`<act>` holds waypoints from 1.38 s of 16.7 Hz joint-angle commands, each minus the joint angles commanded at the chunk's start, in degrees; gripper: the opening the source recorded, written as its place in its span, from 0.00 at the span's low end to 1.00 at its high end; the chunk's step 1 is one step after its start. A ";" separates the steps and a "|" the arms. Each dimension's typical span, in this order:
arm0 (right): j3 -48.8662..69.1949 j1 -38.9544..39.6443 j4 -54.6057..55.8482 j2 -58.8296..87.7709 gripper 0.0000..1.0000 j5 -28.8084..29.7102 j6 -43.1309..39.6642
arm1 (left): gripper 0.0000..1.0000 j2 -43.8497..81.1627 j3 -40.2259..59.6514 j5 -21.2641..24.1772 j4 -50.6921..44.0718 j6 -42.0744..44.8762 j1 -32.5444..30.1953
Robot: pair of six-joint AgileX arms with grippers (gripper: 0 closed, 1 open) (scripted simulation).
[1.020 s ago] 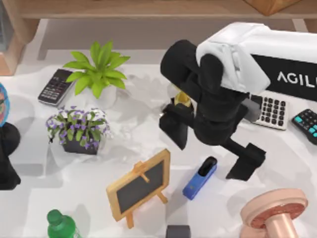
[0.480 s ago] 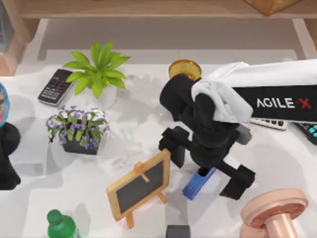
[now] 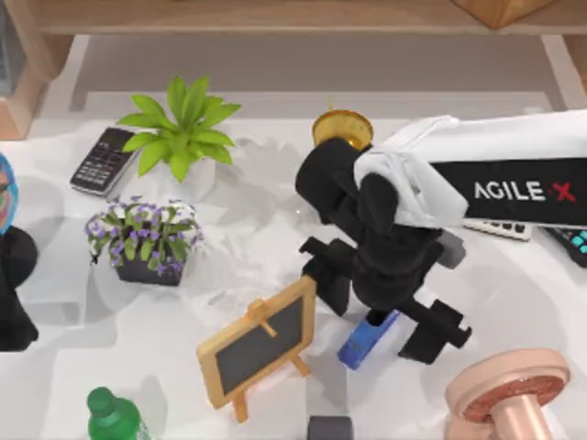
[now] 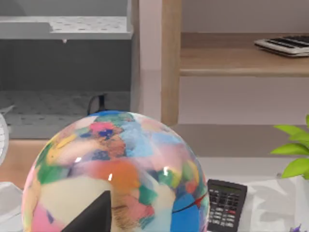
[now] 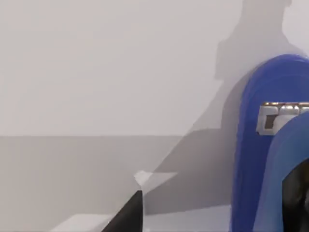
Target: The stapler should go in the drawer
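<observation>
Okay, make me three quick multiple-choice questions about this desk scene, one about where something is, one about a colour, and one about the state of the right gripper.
1. Where does the stapler lie?
A. beside the small chalkboard
B. on the wooden shelf
C. under the green plant

2. What colour is the stapler's body?
A. red
B. blue
C. yellow

3. How is the right gripper set?
A. shut, far from the stapler
B. gripping the green bottle
C. open, fingers either side of the stapler

Answers: 1 A, it rests on the table just right of the chalkboard; 2 B, both the top and right wrist views show blue; 3 C, the two black fingers stand apart with the stapler between.
</observation>
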 joint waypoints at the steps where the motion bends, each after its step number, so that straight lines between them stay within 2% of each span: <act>1: 0.00 0.00 0.00 0.00 0.55 0.00 0.00 | 1.00 0.00 0.00 0.00 0.00 0.00 0.00; 8: 0.00 0.00 0.00 0.00 0.02 0.00 0.00 | 1.00 0.00 0.00 0.00 0.00 0.00 0.00; 18: 0.11 -0.09 -0.47 -0.33 0.00 0.08 -0.13 | 1.00 0.00 0.00 0.00 0.00 0.00 0.00; 23: 2.85 -0.12 -5.97 -2.53 0.00 0.06 -0.17 | 1.00 0.00 0.00 0.00 0.00 0.00 0.00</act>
